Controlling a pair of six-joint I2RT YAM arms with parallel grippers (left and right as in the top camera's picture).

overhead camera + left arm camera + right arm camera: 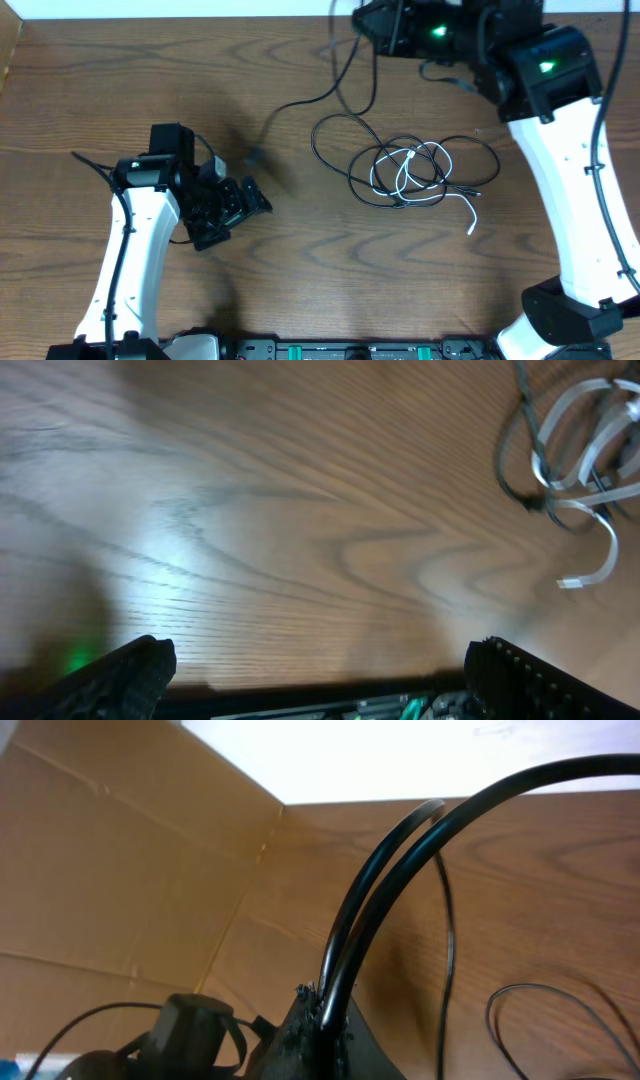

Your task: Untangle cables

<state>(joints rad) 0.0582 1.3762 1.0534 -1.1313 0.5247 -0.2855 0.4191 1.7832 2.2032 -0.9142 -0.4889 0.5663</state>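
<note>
A tangle of black and white cables (410, 170) lies right of the table's centre, and the left wrist view shows it at top right as the tangle (575, 450). A white cable end (470, 215) trails out toward the front. One black cable (340, 85) runs from the far edge down to a small plug (253, 155). My right gripper (372, 22), at the far edge, is shut on a doubled loop of black cable (400, 870), which passes between the jaws of that gripper (335, 1010). My left gripper (250, 195) hovers open and empty left of the tangle, and the wrist view shows only bare wood inside this gripper (320, 660).
A cardboard wall (120, 870) stands along the far left side of the table. The right arm's white link (565, 190) reaches over the table's right side. A black rail (350, 350) with green parts runs along the front edge.
</note>
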